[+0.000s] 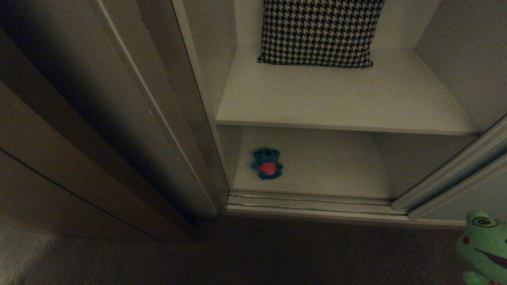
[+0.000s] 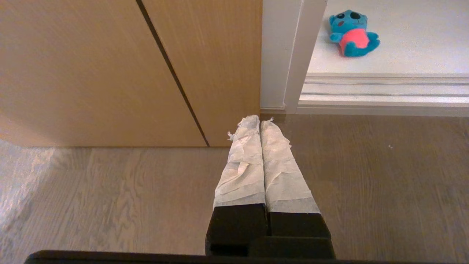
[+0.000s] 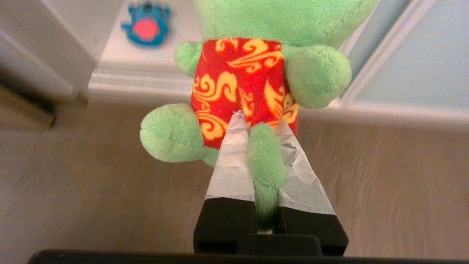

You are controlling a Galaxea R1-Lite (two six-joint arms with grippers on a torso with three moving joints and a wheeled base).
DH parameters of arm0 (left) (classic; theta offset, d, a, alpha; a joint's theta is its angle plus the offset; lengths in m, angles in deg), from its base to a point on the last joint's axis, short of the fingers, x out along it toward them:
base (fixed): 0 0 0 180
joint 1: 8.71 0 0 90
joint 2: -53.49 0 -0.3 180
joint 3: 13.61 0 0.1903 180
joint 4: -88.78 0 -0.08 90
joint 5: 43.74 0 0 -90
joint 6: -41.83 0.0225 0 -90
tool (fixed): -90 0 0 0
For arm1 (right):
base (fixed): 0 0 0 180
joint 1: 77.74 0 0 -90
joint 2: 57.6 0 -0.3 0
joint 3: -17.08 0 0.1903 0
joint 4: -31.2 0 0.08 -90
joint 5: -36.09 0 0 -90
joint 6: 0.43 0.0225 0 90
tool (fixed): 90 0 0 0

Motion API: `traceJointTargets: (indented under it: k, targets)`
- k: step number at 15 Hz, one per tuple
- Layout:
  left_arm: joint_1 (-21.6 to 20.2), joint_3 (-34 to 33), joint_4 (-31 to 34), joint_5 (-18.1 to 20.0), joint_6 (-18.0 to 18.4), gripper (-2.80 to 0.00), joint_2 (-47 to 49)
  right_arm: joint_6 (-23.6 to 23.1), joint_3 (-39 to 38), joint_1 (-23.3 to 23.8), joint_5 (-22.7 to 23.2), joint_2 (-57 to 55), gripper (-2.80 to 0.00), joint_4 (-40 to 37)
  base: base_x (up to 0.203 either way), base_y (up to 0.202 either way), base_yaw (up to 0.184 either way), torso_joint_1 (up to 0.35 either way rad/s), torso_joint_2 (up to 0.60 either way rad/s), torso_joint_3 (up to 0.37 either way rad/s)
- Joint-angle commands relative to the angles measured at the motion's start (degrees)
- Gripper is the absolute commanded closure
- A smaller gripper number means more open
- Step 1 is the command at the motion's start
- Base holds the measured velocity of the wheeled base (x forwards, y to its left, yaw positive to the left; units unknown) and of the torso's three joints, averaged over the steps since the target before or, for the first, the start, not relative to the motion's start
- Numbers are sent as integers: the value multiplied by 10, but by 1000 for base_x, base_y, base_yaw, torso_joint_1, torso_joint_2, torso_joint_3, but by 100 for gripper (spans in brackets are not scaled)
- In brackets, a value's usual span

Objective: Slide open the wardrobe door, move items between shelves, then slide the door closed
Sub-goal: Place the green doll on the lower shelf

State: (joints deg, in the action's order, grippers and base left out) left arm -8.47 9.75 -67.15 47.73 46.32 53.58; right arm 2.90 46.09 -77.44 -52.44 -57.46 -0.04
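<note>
The right wrist view shows what the head view cuts off: the right gripper, its paper-taped fingers clamped narrowly on a leg of the green plush frog in a red, yellow-swirled patch, holding it above the wooden floor. In the head view only the frog's smiling face shows.

Beyond the gripper, the small blue plush toy with a red belly lies on the lower white shelf. The upper white shelf carries a black-and-white houndstooth pillow. The pale grey-green sliding wardrobe door stands beside the frog.

The left gripper, pressed shut and empty, hangs over the floor near a brown wooden panel.
</note>
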Motion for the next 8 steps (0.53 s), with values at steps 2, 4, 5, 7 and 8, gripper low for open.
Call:
traceJointTargets:
  k: [2, 4, 5, 7, 8]
  targets:
    - [0, 0, 0, 0, 1, 0, 1, -15, -48, -1, -3, -3, 0, 81, 0, 0, 0, 0, 0, 0]
    - [0, 0, 0, 0, 0, 0, 1, 19, -38, -1, -16, -2, 0, 49, 0, 0, 0, 0, 0, 0]
    - [0, 0, 0, 0, 0, 0, 1, 28, -38, -1, -17, -2, 0, 49, 0, 0, 0, 0, 0, 0]
    - [-1, 0, 0, 0, 0, 0, 1, 50, -39, -1, -18, -2, 0, 49, 0, 0, 0, 0, 0, 0]
    - [0, 0, 0, 0, 0, 0, 1, 50, -40, 0, -18, -1, 0, 51, 0, 0, 0, 0, 0, 0]
